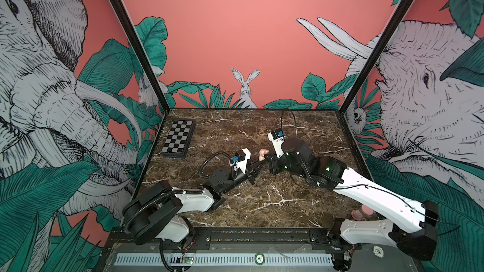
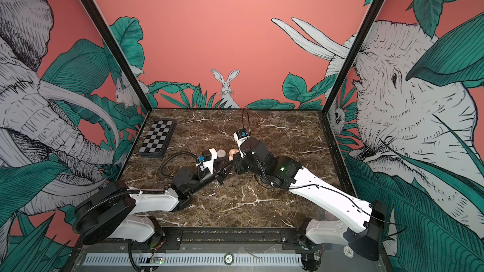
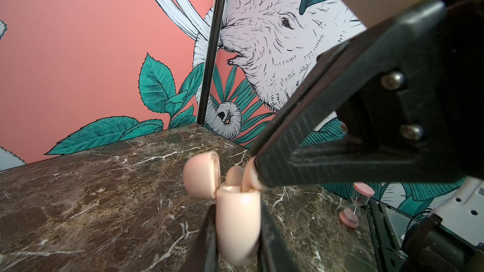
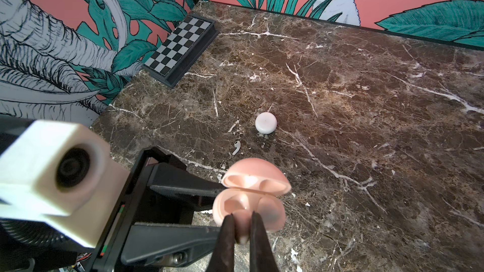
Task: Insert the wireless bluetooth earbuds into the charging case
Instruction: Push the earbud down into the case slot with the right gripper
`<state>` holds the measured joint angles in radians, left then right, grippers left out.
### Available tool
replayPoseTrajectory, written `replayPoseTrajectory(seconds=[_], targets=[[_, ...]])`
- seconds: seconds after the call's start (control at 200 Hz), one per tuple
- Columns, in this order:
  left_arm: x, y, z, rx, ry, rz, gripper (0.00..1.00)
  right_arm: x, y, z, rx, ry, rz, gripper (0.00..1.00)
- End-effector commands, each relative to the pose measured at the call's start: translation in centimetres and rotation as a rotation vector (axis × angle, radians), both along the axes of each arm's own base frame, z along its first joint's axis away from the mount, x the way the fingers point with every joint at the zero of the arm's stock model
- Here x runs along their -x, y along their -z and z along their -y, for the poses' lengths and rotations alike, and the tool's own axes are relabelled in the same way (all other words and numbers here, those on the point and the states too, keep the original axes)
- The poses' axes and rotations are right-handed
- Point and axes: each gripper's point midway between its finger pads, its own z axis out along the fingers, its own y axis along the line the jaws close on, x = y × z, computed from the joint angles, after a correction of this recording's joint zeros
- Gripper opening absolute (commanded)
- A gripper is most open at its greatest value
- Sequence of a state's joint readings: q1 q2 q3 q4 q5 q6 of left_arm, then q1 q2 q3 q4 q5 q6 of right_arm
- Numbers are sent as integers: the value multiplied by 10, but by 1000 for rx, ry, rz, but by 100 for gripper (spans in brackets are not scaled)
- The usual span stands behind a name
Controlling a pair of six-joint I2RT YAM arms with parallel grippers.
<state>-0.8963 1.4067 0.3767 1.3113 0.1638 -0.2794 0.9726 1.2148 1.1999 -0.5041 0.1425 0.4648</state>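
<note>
As the action sits mid-way across the marble table (image 1: 262,205), the left gripper (image 3: 237,234), in from eight o'clock, clamps the pink charging case (image 4: 272,214), lid swung open, and the right gripper (image 4: 241,220), in from four o'clock, pinches a pink earbud (image 3: 247,179) tight. Its stem is aimed into the free socket beside a seated bud (image 3: 234,175), so a straight push along that stem should finish it!

left arm (image 1: 193,198) and right arm (image 1: 366,188) reaching inward, left gripper (image 3: 237,215) clamped, right gripper (image 4: 242,218) clamped, tips close
</note>
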Motion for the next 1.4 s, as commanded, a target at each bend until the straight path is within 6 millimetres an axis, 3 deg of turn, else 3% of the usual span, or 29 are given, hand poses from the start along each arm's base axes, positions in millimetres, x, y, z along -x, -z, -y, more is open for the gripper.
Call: replayPoseTrajectory(seconds=[0.0, 1.395], targets=[[9, -37, -9, 105, 9, 80, 0, 2, 10, 2, 39, -1, -25, 8], [9, -34, -8, 100, 12, 74, 0, 13, 10, -1, 7, -24, -89, 19]])
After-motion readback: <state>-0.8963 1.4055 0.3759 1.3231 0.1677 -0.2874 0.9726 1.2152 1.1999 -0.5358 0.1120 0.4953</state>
